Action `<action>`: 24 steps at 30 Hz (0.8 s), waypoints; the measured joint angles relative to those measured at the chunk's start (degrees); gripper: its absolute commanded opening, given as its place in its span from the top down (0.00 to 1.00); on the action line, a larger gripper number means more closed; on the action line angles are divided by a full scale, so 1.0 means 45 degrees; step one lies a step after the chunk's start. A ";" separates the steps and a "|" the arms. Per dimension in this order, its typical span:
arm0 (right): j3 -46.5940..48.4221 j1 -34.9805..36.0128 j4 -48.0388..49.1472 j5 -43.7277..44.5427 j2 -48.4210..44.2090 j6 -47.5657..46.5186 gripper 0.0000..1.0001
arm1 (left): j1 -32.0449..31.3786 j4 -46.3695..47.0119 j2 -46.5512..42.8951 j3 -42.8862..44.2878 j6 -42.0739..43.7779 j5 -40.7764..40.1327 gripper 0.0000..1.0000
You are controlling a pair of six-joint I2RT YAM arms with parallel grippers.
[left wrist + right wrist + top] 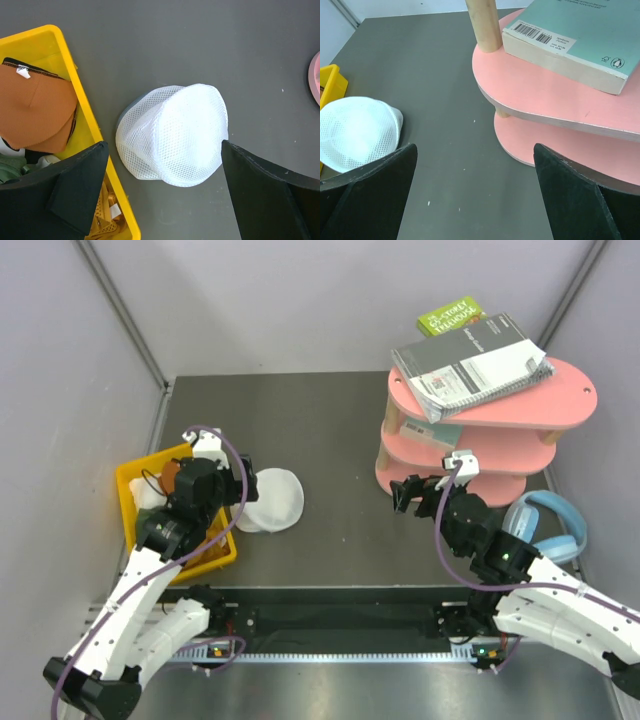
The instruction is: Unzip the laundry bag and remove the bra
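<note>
Left wrist: laundry bag [172, 135] lies just beside the yellow bin [86, 107].

Yellow plastic bin [86, 116] sits tight on the left of white mesh laundry bag [175, 135]; dark tabletop [340, 430] runs open rightward to pink tiered shelf [565, 395].

A dark grey counter [340, 440] sat enclosed by plain pale lilac walls [300, 300] under even light. A pink three-tier shelf [575, 392] stood at its right rear corner.

Laundry bag [272, 500] right of bin [133, 485]
</note>
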 measured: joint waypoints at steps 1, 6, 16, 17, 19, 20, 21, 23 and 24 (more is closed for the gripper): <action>0.0000 0.0000 0.0005 0.0000 0.0000 0.0000 0.00 | 0.0000 0.0000 0.0000 0.0000 0.0000 0.0000 0.01; 0.0000 0.0000 0.0078 -0.0005 -0.0010 0.0000 0.00 | 0.0000 0.0044 0.0034 0.0000 -0.0034 -0.0019 0.01; -0.0306 0.0000 0.0185 -0.0063 -0.0112 0.0097 0.00 | 0.0000 0.0471 0.0957 -0.0918 -0.1273 0.0233 0.01; -0.0340 0.0000 0.0170 -0.0097 -0.0112 0.0121 0.00 | 0.0000 0.0549 0.1073 -0.1209 -0.1481 0.0296 0.01; -0.0408 0.0000 0.0194 -0.0146 -0.0112 0.0141 0.00 | 0.0000 0.0753 0.1413 -0.1797 -0.1909 0.0432 0.01; -0.0432 0.0000 0.0185 -0.0160 -0.0107 0.0141 0.00 | 0.0000 0.0777 0.1632 -0.2006 -0.2113 0.0437 0.01; -0.0447 0.0000 0.0185 -0.0165 -0.0102 0.0146 0.00 | -0.0005 0.0816 0.1807 -0.2152 -0.2244 0.0442 0.01; -0.0510 0.0000 0.0185 -0.0204 -0.0092 0.0146 0.00 | 0.0000 0.0952 0.2171 -0.2390 -0.2531 0.0423 0.01; -0.0520 0.0000 0.0194 -0.0223 -0.0058 0.0146 0.00 | 0.0000 0.1103 0.2312 -0.2487 -0.2623 0.0427 0.01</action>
